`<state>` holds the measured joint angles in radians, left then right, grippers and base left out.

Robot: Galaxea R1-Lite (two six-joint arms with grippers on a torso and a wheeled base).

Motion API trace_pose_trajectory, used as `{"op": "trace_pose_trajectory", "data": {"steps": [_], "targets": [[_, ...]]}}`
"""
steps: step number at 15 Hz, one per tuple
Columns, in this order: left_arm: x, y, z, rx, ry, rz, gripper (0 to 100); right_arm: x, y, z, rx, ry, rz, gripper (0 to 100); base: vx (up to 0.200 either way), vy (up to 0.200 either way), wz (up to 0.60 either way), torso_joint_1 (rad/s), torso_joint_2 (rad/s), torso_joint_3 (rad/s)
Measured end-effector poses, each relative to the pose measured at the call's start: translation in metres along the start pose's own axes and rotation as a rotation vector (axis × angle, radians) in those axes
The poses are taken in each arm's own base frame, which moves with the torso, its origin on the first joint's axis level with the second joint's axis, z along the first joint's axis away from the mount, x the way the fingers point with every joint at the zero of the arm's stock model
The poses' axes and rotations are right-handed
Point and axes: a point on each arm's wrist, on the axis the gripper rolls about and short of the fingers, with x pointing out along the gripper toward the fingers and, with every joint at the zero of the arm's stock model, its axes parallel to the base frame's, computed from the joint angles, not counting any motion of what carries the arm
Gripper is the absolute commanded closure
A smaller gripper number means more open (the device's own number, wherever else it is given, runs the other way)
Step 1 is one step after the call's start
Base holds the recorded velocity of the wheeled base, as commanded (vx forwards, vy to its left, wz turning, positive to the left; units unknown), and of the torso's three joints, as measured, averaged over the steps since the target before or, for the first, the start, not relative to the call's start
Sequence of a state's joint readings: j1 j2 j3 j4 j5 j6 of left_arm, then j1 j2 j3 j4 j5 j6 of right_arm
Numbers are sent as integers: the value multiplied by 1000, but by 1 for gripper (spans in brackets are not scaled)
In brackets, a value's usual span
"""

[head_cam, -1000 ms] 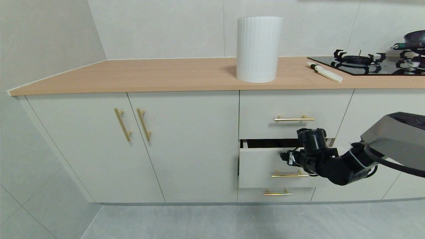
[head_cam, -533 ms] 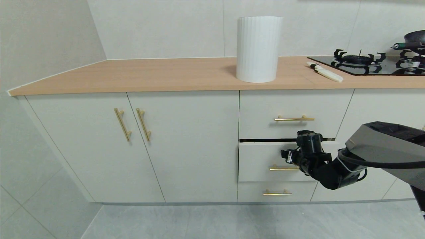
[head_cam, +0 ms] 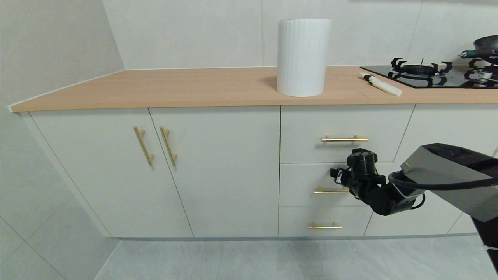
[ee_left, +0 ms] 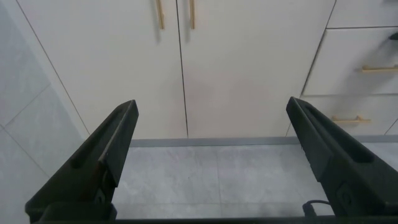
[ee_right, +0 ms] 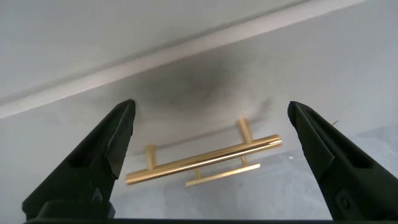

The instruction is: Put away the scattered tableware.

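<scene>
In the head view the jaws of the right gripper (head_cam: 336,179) read as one dark lump, and the wrist hid the right end of the middle handle (head_cam: 327,190). The pan (head_cam: 486,43) and stove (head_cam: 432,76) ran off the right edge. A pale utensil (head_cam: 380,84) on the counter (head_cam: 175,87) (knife or spatula) was too small to tell. Both wrist views cropped the jaws at their bases.

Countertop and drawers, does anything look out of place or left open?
One thing: a white utensil lies loose and slantwise on the countertop beside the stove, not put away. The drawers look flush shut; the right hand sits open at the middle handle.
</scene>
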<state>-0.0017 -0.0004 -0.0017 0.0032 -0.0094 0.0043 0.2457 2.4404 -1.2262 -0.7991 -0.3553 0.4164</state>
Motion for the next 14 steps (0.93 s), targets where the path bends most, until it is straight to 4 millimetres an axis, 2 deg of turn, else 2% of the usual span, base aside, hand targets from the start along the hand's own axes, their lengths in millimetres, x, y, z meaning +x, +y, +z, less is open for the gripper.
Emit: {"op": "trace_pose_trajectory", "data": {"steps": [5, 8, 11, 14], "targets": [[0, 0, 0, 0, 0, 0, 0, 11, 1, 3, 38, -29, -18, 0, 0, 0, 0, 0, 0, 0], [0, 0, 0, 0, 0, 0, 0, 10, 0, 4, 45, -40, -29, 0, 0, 0, 0, 0, 0, 0], [0, 0, 0, 0, 0, 0, 0, -15, -6, 6, 27, -8, -40, 0, 0, 0, 0, 0, 0, 0], [0, 0, 0, 0, 0, 0, 0, -66, -12, 28, -12, -1, -25, 0, 0, 0, 0, 0, 0, 0]]}}
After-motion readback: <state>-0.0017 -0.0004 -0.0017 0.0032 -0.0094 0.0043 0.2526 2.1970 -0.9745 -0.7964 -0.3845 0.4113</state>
